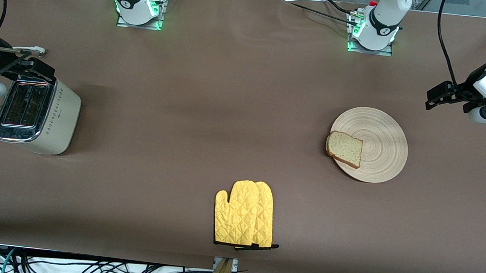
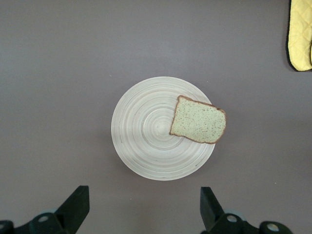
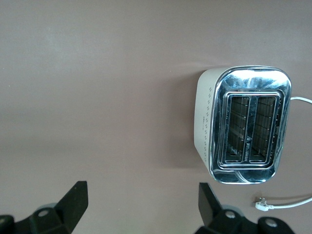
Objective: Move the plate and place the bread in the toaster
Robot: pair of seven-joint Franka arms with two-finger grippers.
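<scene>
The round light-wood plate lies toward the left arm's end of the table. The bread lies flat on its rim, on the side toward the right arm's end, slightly overhanging. In the left wrist view the plate and the bread show in full. My left gripper hangs open and empty in the air beside the plate, apart from it. The cream toaster stands at the right arm's end, both slots empty. My right gripper hangs open and empty above the table beside the toaster.
A yellow quilted oven mitt lies near the table's front edge, about midway along it. The toaster's white cord and plug lie loose on the brown cloth by the toaster. Both robot bases stand along the table's back edge.
</scene>
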